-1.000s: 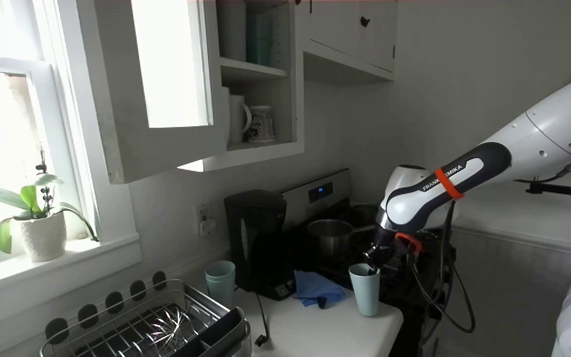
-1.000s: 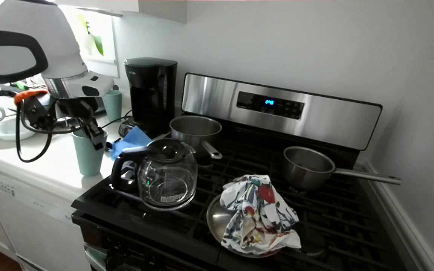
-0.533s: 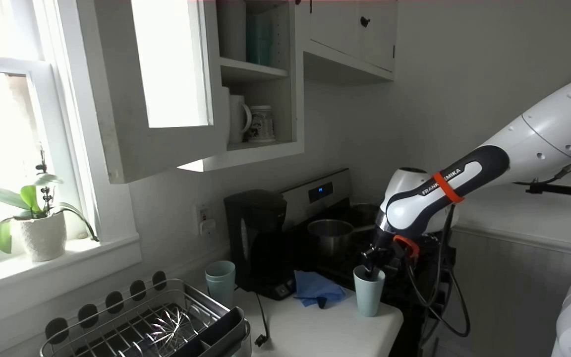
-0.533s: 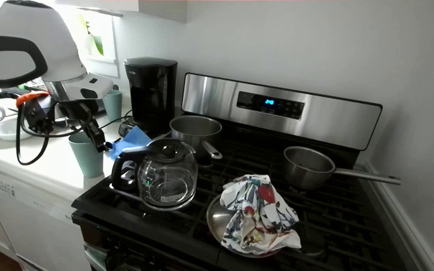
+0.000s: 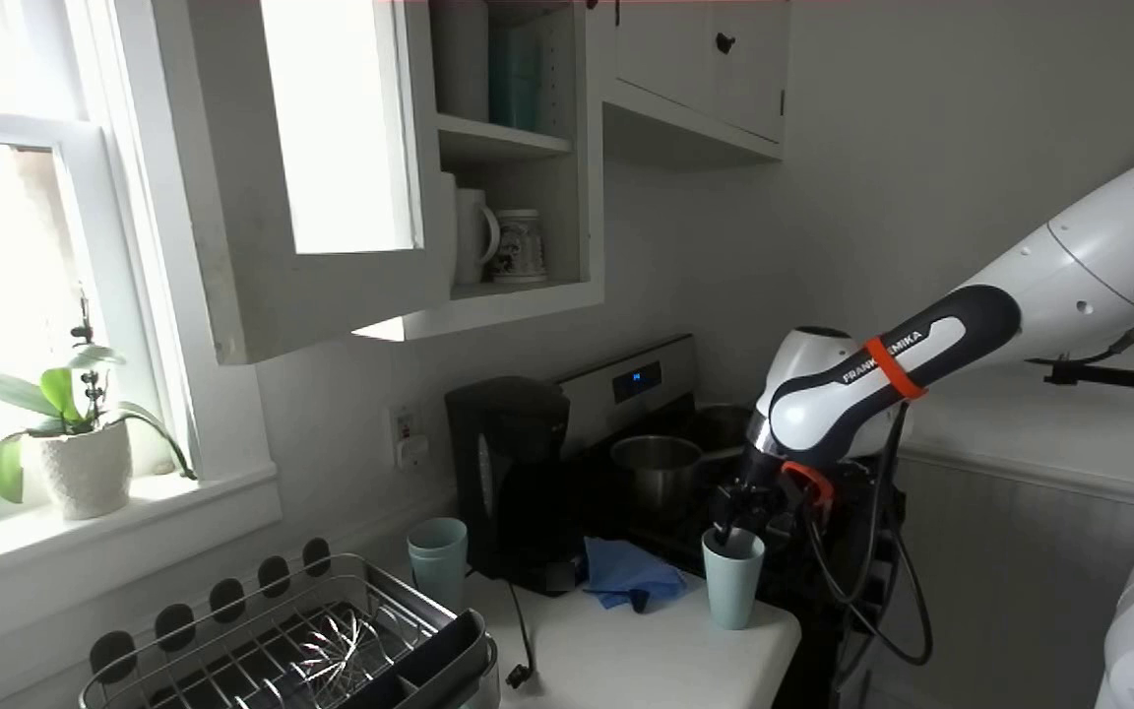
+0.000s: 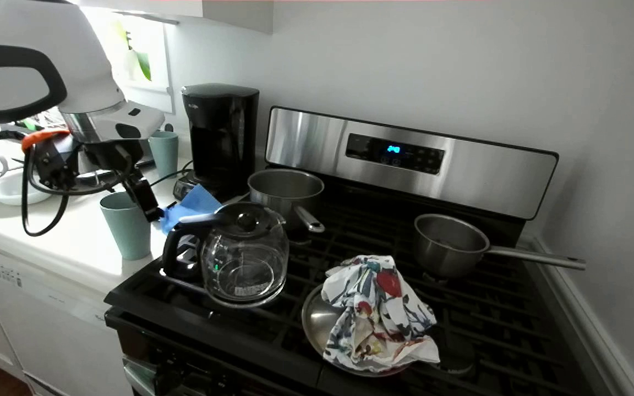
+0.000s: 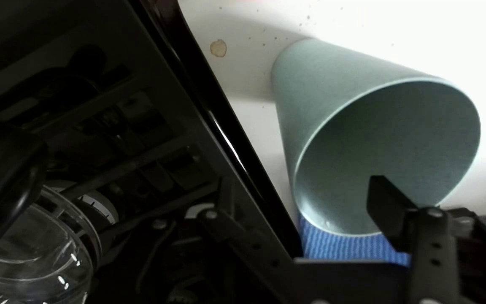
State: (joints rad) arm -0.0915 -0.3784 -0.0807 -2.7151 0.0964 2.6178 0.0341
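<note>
A pale green cup (image 7: 331, 84) stands upright on the white counter (image 5: 626, 650) near its corner, its mouth facing up. My gripper (image 7: 302, 192) is just above it, jaws spread wide with nothing gripped between them. In the wrist view one finger (image 7: 388, 207) overlaps the cup's mouth; whether it dips inside I cannot tell. The opposite finger lies dark over the stove edge. An exterior view shows a finger (image 6: 146, 201) alongside the cup's rim. A blue cloth (image 5: 631, 571) lies close by on the counter, partly under the cup's rim in the wrist view.
Beside the counter is the black stove (image 6: 361, 225) with a glass carafe (image 6: 245, 258), two pots (image 6: 287, 187) and a floral cloth (image 6: 377, 319) on a pan. A coffee maker (image 5: 508, 473), more green cups (image 5: 439, 561) and a dish rack (image 5: 282, 640) stand along the counter.
The jaws have spread apart. The cup has shifted slightly and stands on the counter. My arm dipped a little, then rose a little.
</note>
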